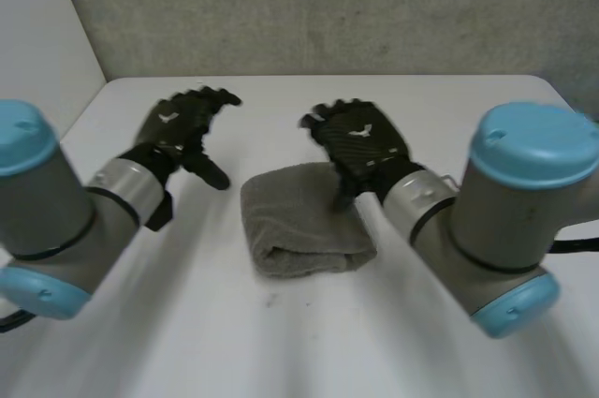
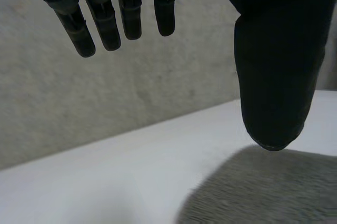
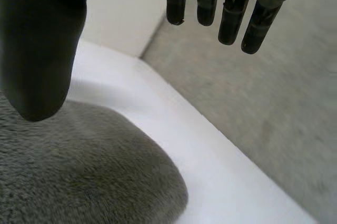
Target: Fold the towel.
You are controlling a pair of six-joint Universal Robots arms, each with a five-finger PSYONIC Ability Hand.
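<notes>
A grey towel [image 1: 301,220] lies folded into a thick small bundle at the middle of the white table [image 1: 281,342]. My left hand [image 1: 182,126] hovers to the towel's left, fingers [image 2: 105,21] straight and spread, holding nothing. My right hand [image 1: 360,140] hangs above the towel's far right corner, its thumb pointing down toward the cloth, fingers [image 3: 231,13] straight. In the right wrist view the towel [image 3: 79,176] lies under the thumb [image 3: 37,50], apart from it. In the left wrist view the towel's edge [image 2: 263,192] lies below the thumb [image 2: 274,60].
A rough grey wall [image 1: 328,5] rises behind the table's far edge. A white panel [image 1: 37,33] closes the far left side. Bare table surface surrounds the towel on every side.
</notes>
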